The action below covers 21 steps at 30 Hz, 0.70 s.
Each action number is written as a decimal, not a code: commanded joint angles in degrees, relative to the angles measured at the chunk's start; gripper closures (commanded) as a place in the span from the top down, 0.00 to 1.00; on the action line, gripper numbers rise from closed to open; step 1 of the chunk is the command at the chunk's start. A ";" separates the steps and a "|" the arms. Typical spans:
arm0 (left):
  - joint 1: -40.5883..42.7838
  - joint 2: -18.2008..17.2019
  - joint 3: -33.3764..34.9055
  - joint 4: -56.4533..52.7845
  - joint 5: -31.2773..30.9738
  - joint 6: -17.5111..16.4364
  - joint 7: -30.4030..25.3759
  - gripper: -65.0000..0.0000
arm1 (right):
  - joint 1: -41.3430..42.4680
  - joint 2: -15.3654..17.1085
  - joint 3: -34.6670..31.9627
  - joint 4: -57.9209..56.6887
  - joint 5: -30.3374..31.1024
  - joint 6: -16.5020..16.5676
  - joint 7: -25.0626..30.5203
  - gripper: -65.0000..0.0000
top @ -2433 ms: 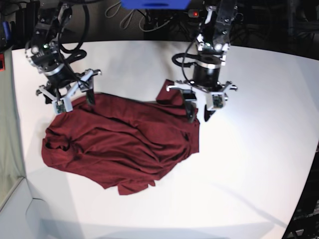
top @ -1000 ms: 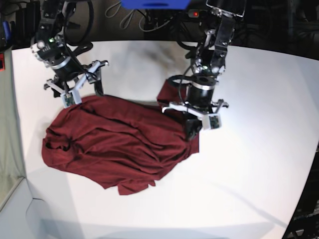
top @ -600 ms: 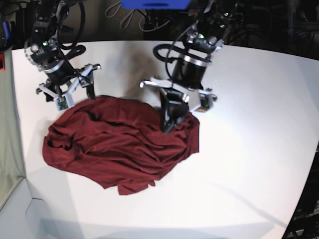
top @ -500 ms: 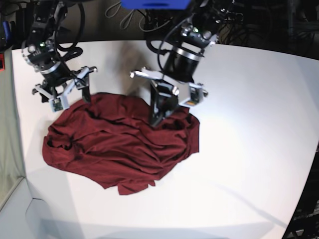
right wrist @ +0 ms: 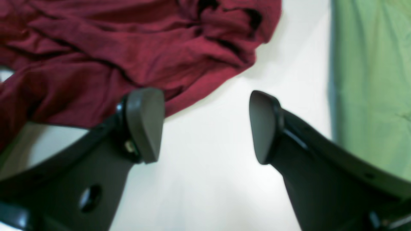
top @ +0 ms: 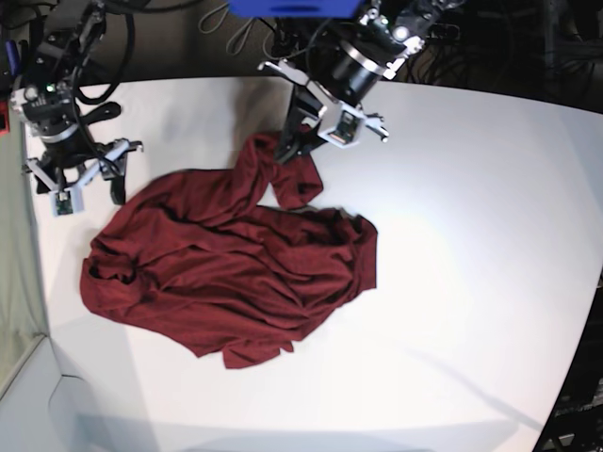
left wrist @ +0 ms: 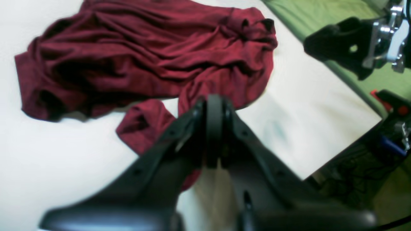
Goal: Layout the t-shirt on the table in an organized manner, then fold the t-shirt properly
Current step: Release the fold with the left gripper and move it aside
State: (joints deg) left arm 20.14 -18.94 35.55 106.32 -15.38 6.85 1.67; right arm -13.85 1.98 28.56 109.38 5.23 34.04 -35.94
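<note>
The dark maroon t-shirt [top: 226, 273] lies crumpled on the white table [top: 471, 235], left of the middle. My left gripper [top: 285, 151] is shut on a strip of the t-shirt [left wrist: 144, 54], holding it raised off the heap toward the table's back. In the left wrist view the fingers [left wrist: 214, 106] are pressed together, and a fold of fabric hangs under them. My right gripper [top: 89, 193] hovers open just off the shirt's back left edge. Its two fingers [right wrist: 144, 125] stand wide apart over bare table, with the t-shirt [right wrist: 128, 41] just ahead of them.
A green cloth [right wrist: 369, 80] hangs along the table's left side, close to the right gripper. Cables and dark equipment [top: 254, 38] crowd the back edge. The right arm [left wrist: 353, 38] shows at the upper right of the left wrist view.
My left gripper has closed on the shirt's back right part and carried it up, back and to the left. The right arm has drifted left, off the shirt, staying open.
</note>
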 commanded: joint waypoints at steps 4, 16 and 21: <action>1.79 -2.20 -0.08 1.33 -0.05 -0.39 -1.63 0.26 | 0.26 0.18 0.15 0.90 0.88 -0.06 1.44 0.64; 1.18 0.87 -10.63 0.36 -0.14 -0.39 -2.16 0.80 | 0.18 -0.79 0.06 0.90 0.88 -0.06 1.35 0.64; -4.45 9.05 -17.92 -8.70 -0.14 -0.92 -1.63 0.80 | 0.09 -0.88 -0.03 0.90 0.88 -0.06 1.17 0.64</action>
State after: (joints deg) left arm 16.12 -10.07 17.63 96.86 -15.64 6.55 1.34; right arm -14.02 0.78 28.42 109.34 5.23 34.04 -35.97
